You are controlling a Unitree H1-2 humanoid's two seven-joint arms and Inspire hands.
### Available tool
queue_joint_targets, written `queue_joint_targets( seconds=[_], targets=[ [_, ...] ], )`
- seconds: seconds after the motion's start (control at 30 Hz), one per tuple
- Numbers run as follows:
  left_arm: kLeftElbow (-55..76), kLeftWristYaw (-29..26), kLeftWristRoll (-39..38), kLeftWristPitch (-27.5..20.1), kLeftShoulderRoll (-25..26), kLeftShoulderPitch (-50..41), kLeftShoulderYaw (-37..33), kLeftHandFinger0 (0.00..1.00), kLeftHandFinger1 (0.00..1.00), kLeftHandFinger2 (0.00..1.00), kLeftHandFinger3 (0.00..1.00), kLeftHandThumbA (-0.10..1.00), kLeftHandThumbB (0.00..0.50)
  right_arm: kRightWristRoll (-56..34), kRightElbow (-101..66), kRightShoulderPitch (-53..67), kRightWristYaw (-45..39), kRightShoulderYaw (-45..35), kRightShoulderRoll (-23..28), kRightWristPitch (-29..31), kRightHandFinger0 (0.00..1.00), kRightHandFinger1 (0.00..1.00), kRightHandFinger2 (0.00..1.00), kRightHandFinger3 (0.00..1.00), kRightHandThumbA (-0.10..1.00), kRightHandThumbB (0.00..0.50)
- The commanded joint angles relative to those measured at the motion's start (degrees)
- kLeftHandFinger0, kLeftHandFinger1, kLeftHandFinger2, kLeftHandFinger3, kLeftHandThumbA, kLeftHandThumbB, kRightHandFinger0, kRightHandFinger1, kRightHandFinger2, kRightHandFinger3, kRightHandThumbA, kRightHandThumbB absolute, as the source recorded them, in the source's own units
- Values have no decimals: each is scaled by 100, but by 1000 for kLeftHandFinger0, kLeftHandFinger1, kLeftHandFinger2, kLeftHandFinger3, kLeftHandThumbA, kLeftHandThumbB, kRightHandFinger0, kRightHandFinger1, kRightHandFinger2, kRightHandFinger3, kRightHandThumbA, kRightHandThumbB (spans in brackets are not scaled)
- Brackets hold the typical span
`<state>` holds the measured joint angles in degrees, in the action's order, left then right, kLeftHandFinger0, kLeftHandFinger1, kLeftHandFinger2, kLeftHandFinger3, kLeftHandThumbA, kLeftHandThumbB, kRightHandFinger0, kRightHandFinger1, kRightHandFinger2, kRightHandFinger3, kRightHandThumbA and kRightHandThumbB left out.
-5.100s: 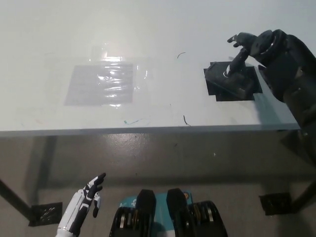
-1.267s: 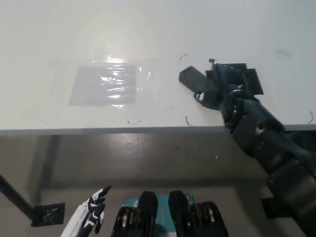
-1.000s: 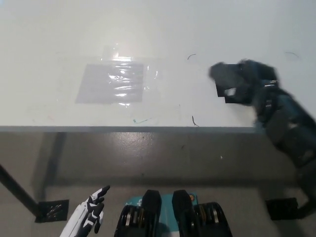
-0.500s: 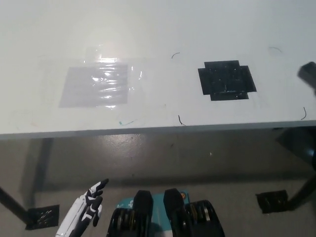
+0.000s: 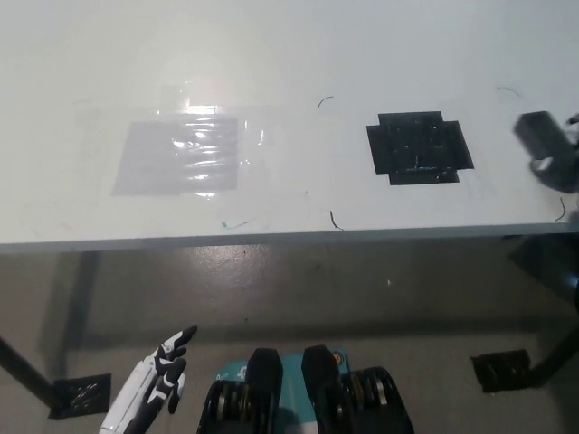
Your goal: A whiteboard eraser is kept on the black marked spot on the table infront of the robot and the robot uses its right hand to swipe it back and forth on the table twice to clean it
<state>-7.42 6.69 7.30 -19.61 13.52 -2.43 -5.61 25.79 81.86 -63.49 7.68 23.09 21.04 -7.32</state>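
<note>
The dark whiteboard eraser [image 5: 539,132] lies on the white table [image 5: 289,54] at the far right edge of the head view. My black right hand [image 5: 563,168] is only partly in the picture and is shut on the eraser from its right side. The black marked spot [image 5: 419,147] is bare, well to the left of the eraser. My white left hand [image 5: 156,389] rests low at the lower left, below the table, fingers apart and holding nothing.
A glossy taped plastic patch [image 5: 176,155] covers the table's left part. Small pen marks [image 5: 334,220] sit near the front edge [image 5: 271,240]. Below are the grey floor and a table foot plate [image 5: 499,369].
The right hand swept the eraser from left of the marked spot across it to the far right. Since half a second ago it has come slightly back left into view.
</note>
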Motion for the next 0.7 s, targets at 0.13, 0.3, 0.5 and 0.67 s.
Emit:
queue_joint_targets(
  seconds=[0.13,0.3,0.5,0.67],
  targets=[
    [109,111,-100,-103,119,138,53,1000,1000,1000,1000,1000,500,-45,-41,-522,11,-4,-880,371,9,31,191,381,-100,175],
    [79,100,-65,-139,102,178,49,1000,1000,1000,1000,1000,500,-46,-52,-636,108,11,-1451,548,4,34,189,278,-100,181],
    [154,117,-109,-79,123,178,73,1000,1000,1000,1000,1000,500,-32,-36,-728,72,22,-1876,660,0,160,638,543,-100,182],
    [201,143,-126,-32,133,191,69,1000,1000,1000,1000,1000,500,-12,-26,-707,48,27,-1863,607,13,449,820,748,-100,174]
  ],
)
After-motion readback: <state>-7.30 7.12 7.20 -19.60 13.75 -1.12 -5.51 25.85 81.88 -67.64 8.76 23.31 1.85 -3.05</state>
